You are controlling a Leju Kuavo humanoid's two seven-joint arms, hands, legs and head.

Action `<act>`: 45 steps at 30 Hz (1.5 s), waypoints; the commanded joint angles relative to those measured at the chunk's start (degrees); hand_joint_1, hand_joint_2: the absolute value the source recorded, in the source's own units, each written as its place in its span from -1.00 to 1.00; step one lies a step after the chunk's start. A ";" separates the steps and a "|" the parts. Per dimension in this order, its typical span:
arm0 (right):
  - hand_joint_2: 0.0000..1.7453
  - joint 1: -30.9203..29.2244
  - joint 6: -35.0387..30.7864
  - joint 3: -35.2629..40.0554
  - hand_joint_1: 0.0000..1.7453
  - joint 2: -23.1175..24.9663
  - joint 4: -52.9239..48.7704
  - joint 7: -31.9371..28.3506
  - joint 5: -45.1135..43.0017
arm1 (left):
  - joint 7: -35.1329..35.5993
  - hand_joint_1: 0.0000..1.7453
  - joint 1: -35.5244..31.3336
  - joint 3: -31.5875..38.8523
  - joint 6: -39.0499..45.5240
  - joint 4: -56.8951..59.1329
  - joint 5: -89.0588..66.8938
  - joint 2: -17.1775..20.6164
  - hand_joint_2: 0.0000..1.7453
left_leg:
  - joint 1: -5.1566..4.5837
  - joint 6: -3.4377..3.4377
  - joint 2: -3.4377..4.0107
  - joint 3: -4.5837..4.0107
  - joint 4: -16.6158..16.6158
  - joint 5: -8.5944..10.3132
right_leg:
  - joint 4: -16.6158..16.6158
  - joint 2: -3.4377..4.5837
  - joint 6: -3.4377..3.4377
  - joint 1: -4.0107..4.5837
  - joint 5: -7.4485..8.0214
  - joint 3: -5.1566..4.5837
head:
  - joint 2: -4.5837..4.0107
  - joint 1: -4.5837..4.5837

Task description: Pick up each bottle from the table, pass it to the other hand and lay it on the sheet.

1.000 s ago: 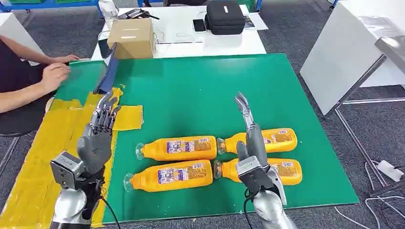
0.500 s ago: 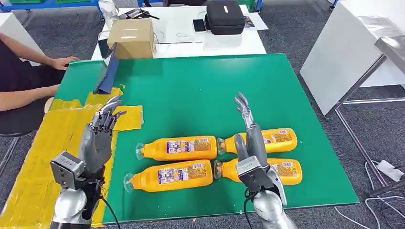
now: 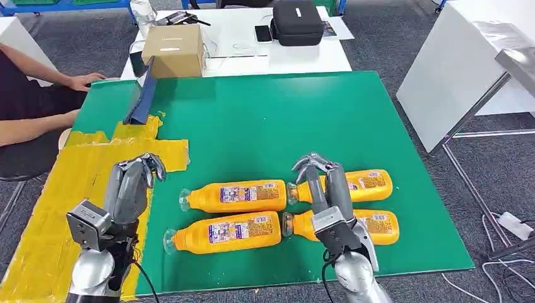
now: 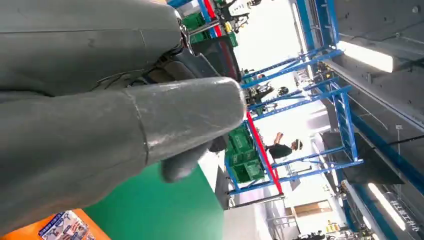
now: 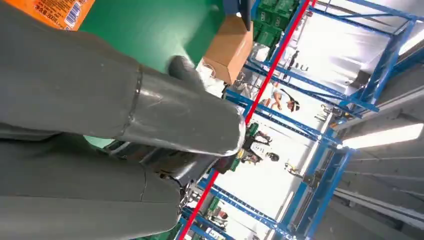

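Four orange bottles lie on the green table top, all near its front edge, arranged in two rows of two. In the back row are the left-hand bottle [image 3: 235, 196] and the right-hand bottle [image 3: 363, 184]; in the front row sit the front-left bottle [image 3: 226, 232] and the front-right bottle [image 3: 378, 226], partly hidden behind the right arm. A yellow sheet covers the table's front-left corner. No bottle is visible on the yellow sheet, so the task looks not yet begun, judging by how things lie.

Both hands are raised above the front edge and hold nothing. The left hand [image 3: 129, 186] hangs over the sheet with its fingers curled inward. The right hand [image 3: 322, 183] stands over the gap between the bottle pairs, fingers likewise bent in at the tips, clear of the bottles beneath.

At the table's left edge a person's arm [image 3: 38, 126] rests, and a cardboard box [image 3: 171, 49] sits beyond the back edge.
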 commanded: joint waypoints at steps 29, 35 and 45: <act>1.00 -0.82 4.88 3.25 -1.00 0.42 17.85 -0.71 16.82 | -13.56 -1.00 12.41 17.50 -15.17 5.53 9.79 -9.67 -1.00 | -0.05 0.10 0.32 0.19 -0.15 -0.04 | -0.18 0.55 -0.05 -0.07 0.14 0.10 | 0.00 0.00; 1.00 -2.16 4.55 9.36 -1.00 -0.16 20.14 1.12 18.95 | -13.38 -1.00 12.04 17.51 -15.06 6.15 9.75 -9.58 -1.00 | -0.03 0.08 0.14 0.22 -0.18 -0.01 | -0.18 0.36 -0.07 -0.05 0.09 0.17 | 0.00 -0.02; 1.00 -1.07 5.34 19.54 -1.00 -3.45 20.60 3.46 23.59 | -13.18 -1.00 12.53 18.72 -14.74 6.43 10.13 -10.18 -1.00 | -0.04 0.10 -0.01 0.14 -0.13 -0.02 | -0.15 0.14 -0.02 -0.07 0.04 0.15 | 0.00 0.02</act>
